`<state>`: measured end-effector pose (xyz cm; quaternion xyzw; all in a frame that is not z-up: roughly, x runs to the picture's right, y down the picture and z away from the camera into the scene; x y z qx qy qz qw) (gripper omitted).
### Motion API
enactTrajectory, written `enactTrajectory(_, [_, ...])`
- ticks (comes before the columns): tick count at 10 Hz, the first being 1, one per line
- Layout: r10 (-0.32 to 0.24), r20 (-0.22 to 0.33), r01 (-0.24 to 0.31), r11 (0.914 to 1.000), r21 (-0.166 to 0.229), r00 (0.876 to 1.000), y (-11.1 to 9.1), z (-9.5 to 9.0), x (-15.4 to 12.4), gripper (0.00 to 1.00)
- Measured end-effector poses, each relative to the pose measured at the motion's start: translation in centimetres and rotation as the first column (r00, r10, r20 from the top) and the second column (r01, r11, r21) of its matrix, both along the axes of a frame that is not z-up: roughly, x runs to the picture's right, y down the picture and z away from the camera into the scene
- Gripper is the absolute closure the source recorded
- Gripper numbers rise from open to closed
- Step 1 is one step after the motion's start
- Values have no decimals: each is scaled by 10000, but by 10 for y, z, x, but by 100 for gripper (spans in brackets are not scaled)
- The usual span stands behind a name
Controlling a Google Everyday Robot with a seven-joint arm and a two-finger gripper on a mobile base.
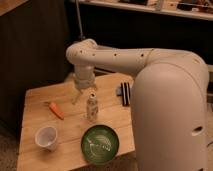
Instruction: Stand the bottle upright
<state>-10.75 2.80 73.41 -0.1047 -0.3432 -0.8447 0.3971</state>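
Gripper, fingers seemingly spread and empty at frame centre-left above the wooden table, hovers just beside the bottle standing upright mid-table, so the task looks finished and retreating cleanly comes next.

lab or workshop | cluttered shelf behind | wooden table | tool above table

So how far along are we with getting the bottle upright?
It looks essentially done: the bottle stands upright on the wooden table, between the carrot and the black object, behind the green bowl. Nothing appears to be in hand; the pincer hangs just above and left of the bottle's cap, seemingly apart from it. What's left is pulling the arm clear without knocking it.
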Motion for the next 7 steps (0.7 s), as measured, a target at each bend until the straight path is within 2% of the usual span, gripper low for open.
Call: enactTrajectory(7, [-5,-23,5,10000,-1,10000,0,0,1,20])
